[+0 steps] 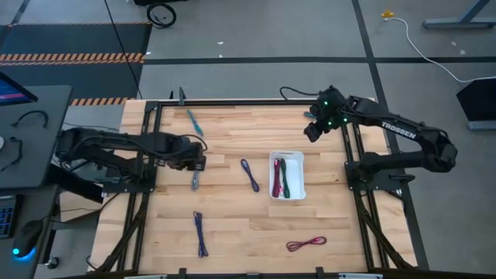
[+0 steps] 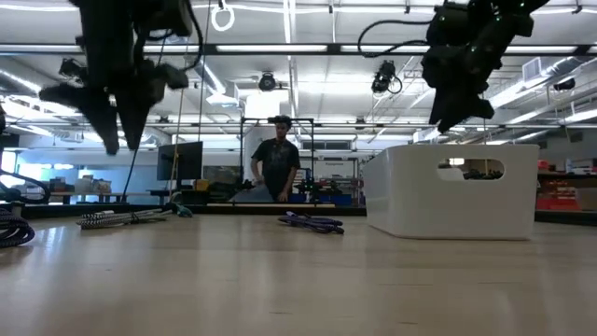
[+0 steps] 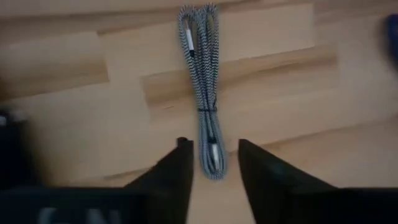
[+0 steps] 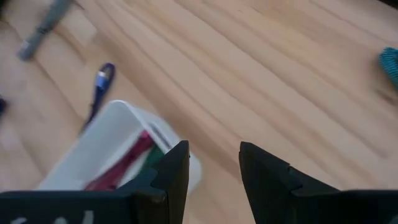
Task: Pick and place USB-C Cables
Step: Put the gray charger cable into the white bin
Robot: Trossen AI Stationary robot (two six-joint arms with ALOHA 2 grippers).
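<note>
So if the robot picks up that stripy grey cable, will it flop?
Probably a little. The grey cable is thin and braided, so its looped ends may droop. A tie around its middle should keep it bundled. It looks light for the left arm's open fingers.

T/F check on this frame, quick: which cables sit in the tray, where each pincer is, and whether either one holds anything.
1. The white tray holds a maroon cable and a green cable. True.
2. The left pincer grips the grey cable. False: it is open above the cable's end, holding nothing.
3. The right pincer is open and empty. True.
4. The teal cable lies in the tray. False: it lies on the table near the far edge.
5. The right pincer is inside the tray. False: it hangs above the table, beyond the tray.
</note>
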